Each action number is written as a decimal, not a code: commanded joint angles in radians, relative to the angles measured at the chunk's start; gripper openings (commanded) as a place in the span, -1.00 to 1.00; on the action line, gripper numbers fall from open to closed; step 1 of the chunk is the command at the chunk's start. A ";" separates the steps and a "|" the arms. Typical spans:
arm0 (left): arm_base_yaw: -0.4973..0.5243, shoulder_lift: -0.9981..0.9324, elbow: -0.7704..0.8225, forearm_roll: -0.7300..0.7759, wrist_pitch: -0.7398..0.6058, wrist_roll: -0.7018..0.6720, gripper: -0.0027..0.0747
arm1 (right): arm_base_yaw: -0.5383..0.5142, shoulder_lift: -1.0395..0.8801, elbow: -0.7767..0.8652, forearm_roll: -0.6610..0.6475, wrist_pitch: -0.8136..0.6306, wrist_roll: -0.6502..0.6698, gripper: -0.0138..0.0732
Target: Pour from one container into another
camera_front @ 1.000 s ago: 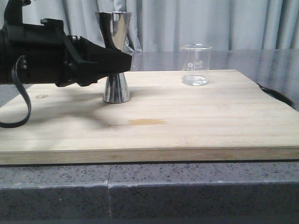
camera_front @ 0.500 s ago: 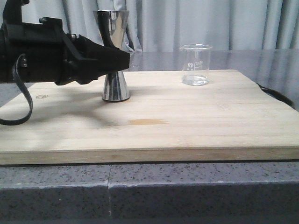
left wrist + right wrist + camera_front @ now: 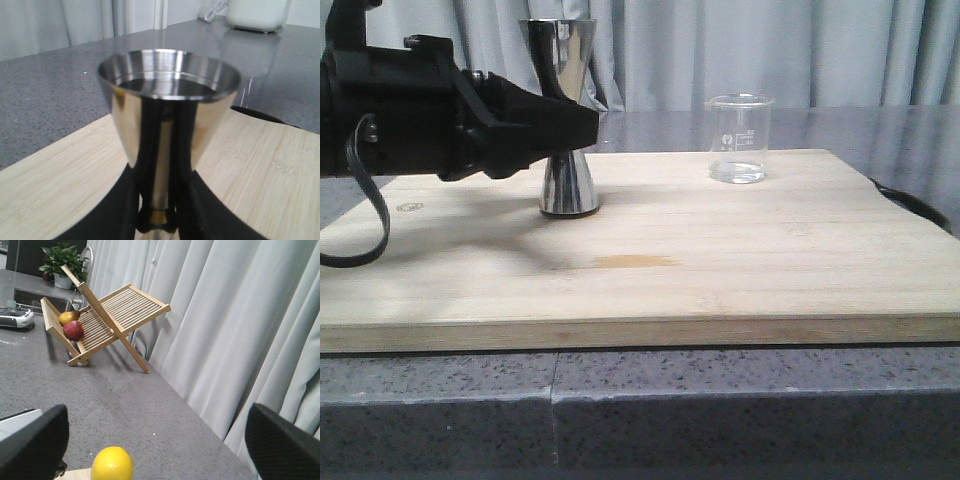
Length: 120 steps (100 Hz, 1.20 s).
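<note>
Left end effector (image 3: 588, 125) clamped on jigger (image 3: 563, 60) waist; beaker (image 3: 739, 138) untouched, right end effector (image 3: 160, 440) apart; pour not begun.

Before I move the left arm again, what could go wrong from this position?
The left gripper sits around the narrow waist of the tall jigger, which stands on a small base on the wooden board; a sideways nudge could tip it. In the wrist view its upper cup appears to hold liquid, so tilting may spill it. The beaker stands well apart on the board, and the right gripper is open and far from it, so nothing steadies it.
</note>
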 commanded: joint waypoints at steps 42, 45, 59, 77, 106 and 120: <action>0.004 -0.034 -0.026 -0.041 -0.097 -0.003 -0.98 | -0.003 -0.040 -0.035 0.058 0.032 0.001 0.81; 0.004 -0.034 -0.026 -0.041 -0.097 -0.003 -0.98 | -0.003 -0.040 -0.035 0.058 0.032 0.001 0.81; 0.004 -0.034 -0.026 -0.041 -0.097 -0.003 -0.98 | -0.003 -0.040 -0.035 0.058 0.032 0.001 0.81; 0.004 -0.034 -0.026 -0.041 -0.089 -0.003 -0.98 | -0.003 -0.040 -0.035 0.058 0.032 0.001 0.81; 0.004 -0.034 -0.026 -0.035 -0.088 -0.003 -0.95 | -0.003 -0.040 -0.035 0.058 0.032 0.001 0.81; 0.004 -0.034 -0.026 -0.033 -0.088 -0.003 -0.65 | -0.003 -0.040 -0.035 0.058 0.032 0.001 0.81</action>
